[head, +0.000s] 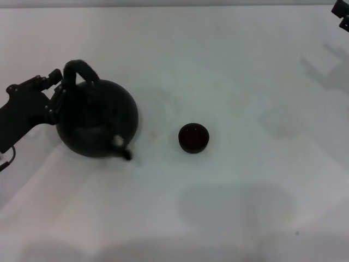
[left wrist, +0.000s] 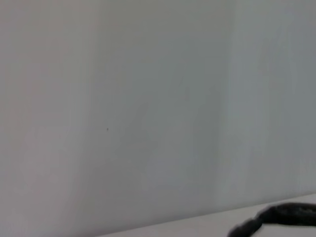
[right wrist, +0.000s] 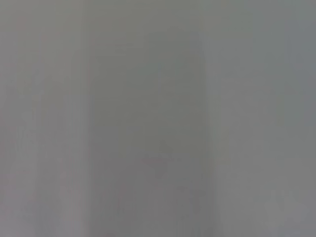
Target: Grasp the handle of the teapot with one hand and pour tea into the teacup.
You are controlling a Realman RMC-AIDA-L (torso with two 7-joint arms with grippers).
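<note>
The teapot (head: 97, 119) is a round-bellied matte black pot on the counter's (head: 245, 65) left side, short spout facing the robot. Its arched handle (head: 79, 71) rises at the far side. The small dark teacup (head: 193, 137) stands well apart to its right. The left gripper (head: 57, 90) sits against the handle; its fingers are slightly apart. The right gripper (head: 342, 13) is cut off at the far right corner.

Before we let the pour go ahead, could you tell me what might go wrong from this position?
1. The left tool sits at the foot of the handle, beside the teapot; gripped so low and off-centre, the pot could swing or slip when lifted.
2. The teacup is small and stands apart from the spout, so tea could miss it and land on the table.
3. The right tool is parked at the far edge, so it cannot steady anything.
</note>
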